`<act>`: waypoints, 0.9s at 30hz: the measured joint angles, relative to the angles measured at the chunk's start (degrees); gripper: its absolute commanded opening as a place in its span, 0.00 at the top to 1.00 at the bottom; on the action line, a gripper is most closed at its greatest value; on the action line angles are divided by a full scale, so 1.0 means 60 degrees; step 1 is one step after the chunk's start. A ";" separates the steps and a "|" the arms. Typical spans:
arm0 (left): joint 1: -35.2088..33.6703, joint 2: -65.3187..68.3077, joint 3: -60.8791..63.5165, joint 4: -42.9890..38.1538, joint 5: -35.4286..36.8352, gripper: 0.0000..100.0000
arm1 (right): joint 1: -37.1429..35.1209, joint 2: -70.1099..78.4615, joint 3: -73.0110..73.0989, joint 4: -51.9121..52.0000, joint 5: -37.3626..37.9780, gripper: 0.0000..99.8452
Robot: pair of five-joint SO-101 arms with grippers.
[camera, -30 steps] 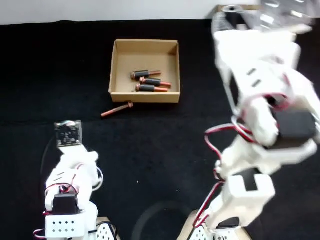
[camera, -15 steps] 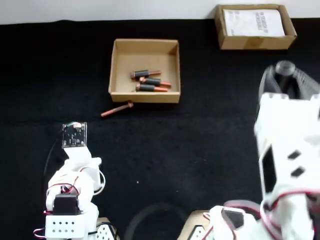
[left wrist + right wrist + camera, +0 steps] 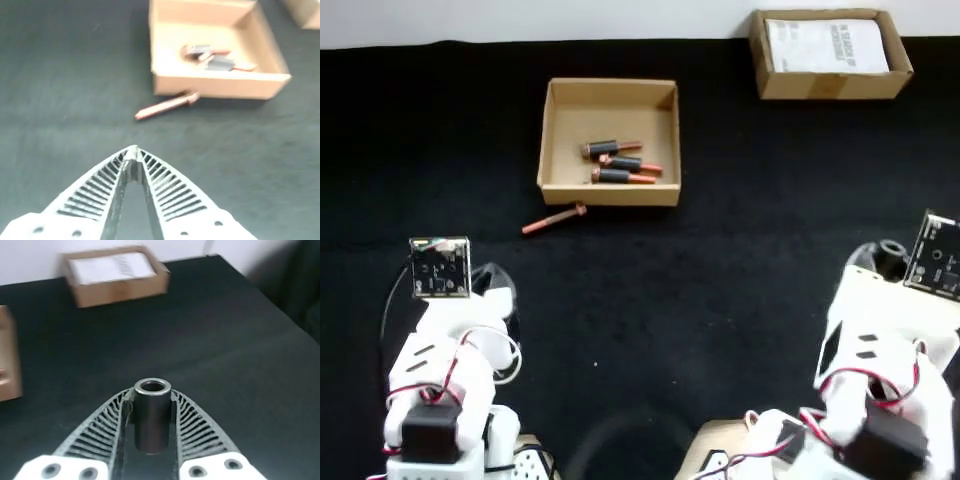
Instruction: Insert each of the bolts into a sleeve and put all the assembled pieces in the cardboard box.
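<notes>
Since three assembled pieces already lie together inside the cardboard box, you may count most of the task as done; by my judgement only one pair is left. The last bolt lies loose on the bench, just outside the front wall of the box, near the corner on the left arm's side. Its head end points to the box, and I cannot tell if it touches the wall. The matching sleeve is not near the box at all: the right pincer grasps it firmly between both fingers, its open end pointing away from the wrist, and it is held well apart from the box, on the right arm's side and close to the arm's base. The left pincer is clenched with nothing inside, its tips meeting. It points toward the bolt and the box, but it is some way short of both. What remains for you, I think, is to pick up this bolt, bring it into the sleeve, and put the joined piece in the box beside the other three. A second box with a printed sheet stands beyond the cardboard box, on the right arm's side.
</notes>
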 measured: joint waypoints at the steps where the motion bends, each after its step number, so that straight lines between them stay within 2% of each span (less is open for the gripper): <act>1: 0.0264 0.0000 -0.0176 0.0000 0.0000 0.99 | 0.0293 -0.0337 0.0864 -0.0571 0.0000 0.99; 6: 0.1143 0.0015 -0.0381 -0.0117 0.0000 0.99 | 0.1641 -0.2125 0.4630 -0.3487 0.0000 0.99; 10: 0.1172 0.1319 -0.0938 -0.0293 0.0000 0.99 | 0.2315 -0.3648 0.6769 -0.5114 0.0381 0.99; 14: 0.1245 0.3883 -0.2462 -0.0308 0.0000 0.99 | 0.2755 -0.4630 0.8147 -0.5656 0.0894 0.99; 21: 0.1289 0.9509 -0.5846 0.0059 -0.0059 0.99 | 0.3531 -0.4689 0.8835 -0.5846 0.0982 0.99; 27: 0.1363 1.3568 -0.8571 0.1055 -0.1700 0.99 | 0.4059 -0.4689 0.9436 -0.7223 0.0982 0.99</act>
